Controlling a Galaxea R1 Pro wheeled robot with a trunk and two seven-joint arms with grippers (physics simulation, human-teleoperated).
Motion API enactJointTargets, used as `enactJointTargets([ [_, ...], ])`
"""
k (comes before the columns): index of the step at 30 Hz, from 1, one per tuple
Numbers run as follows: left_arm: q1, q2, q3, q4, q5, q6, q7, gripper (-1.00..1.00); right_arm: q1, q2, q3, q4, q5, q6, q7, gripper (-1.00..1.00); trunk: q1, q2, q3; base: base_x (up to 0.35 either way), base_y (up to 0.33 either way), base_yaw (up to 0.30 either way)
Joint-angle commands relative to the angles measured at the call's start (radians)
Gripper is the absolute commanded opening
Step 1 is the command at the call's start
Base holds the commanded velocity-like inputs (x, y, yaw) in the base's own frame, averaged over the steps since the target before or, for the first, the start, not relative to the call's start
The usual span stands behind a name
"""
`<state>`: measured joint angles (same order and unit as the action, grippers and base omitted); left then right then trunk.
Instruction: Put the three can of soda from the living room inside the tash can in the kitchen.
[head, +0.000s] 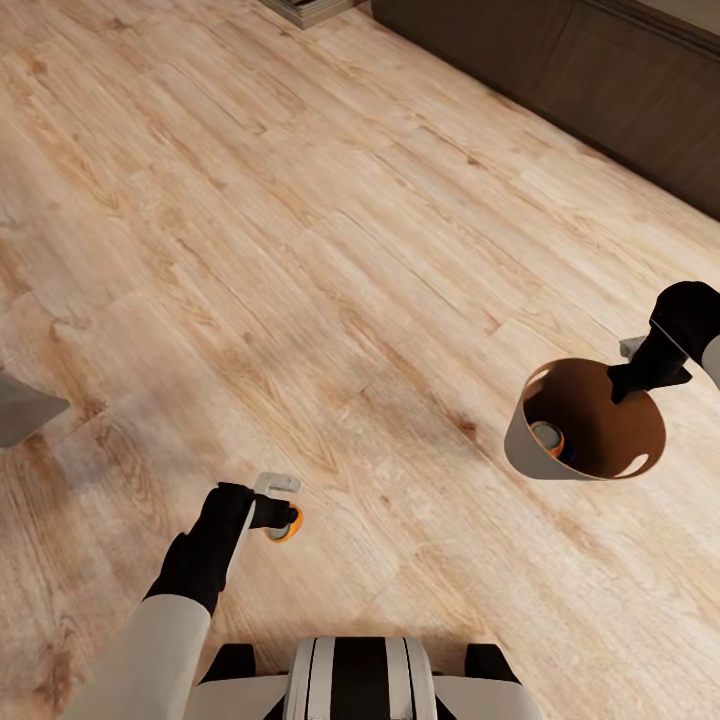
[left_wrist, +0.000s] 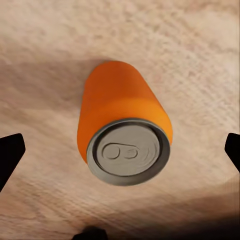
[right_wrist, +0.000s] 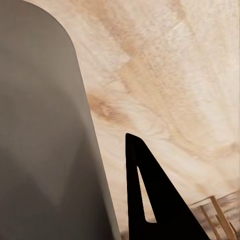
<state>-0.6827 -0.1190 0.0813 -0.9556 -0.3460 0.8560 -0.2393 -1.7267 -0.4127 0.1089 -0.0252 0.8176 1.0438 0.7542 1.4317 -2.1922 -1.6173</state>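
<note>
One orange can of soda (head: 284, 522) sits at the tip of my left gripper (head: 279, 503), low at the left of the head view. The left wrist view looks at this can's (left_wrist: 125, 130) grey top end; black fingertips (left_wrist: 10, 159) stand wide at either side, clear of it, so the gripper is open. It stands upright on the wood floor. At the right, the grey trash can (head: 522, 440) tilts, with my right gripper (head: 640, 378) shut on its rim. A second can (head: 548, 437) lies inside. In the right wrist view a finger (right_wrist: 150, 200) stands beside the grey wall (right_wrist: 40, 150).
Dark cabinet fronts (head: 600, 70) run along the far right. A grey object (head: 20, 405) pokes in at the left edge, and a framed thing (head: 310, 10) lies at the far top. My base (head: 360, 680) shows at the bottom. Light wood floor (head: 300, 250) spreads between.
</note>
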Motion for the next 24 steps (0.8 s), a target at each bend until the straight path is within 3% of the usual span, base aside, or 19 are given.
enactJointTargets([
  [1, 0.0, -0.001, 0.0, 0.0, 0.0, 0.0, 0.0, 1.0, -0.001, 0.0, 0.003, 0.001, -0.005, 0.003, 0.0, -1.0, 0.004, -0.007, -0.005, 0.0, 0.0, 0.0],
  [11, 0.0, -0.002, -0.001, 0.0, 0.001, 0.0, 0.0, 1.0, 0.0, 0.001, 0.003, 0.001, -0.005, 0.003, 0.0, -1.0, 0.042, -0.077, -0.052, 0.0, 0.0, 0.0],
  [24, 0.0, -0.002, -0.001, 0.0, 0.0, 0.0, 0.0, 1.0, 0.001, -0.002, 0.003, 0.001, -0.005, 0.003, 0.0, -1.0, 0.042, -0.077, -0.07, 0.0, 0.0, 0.0],
])
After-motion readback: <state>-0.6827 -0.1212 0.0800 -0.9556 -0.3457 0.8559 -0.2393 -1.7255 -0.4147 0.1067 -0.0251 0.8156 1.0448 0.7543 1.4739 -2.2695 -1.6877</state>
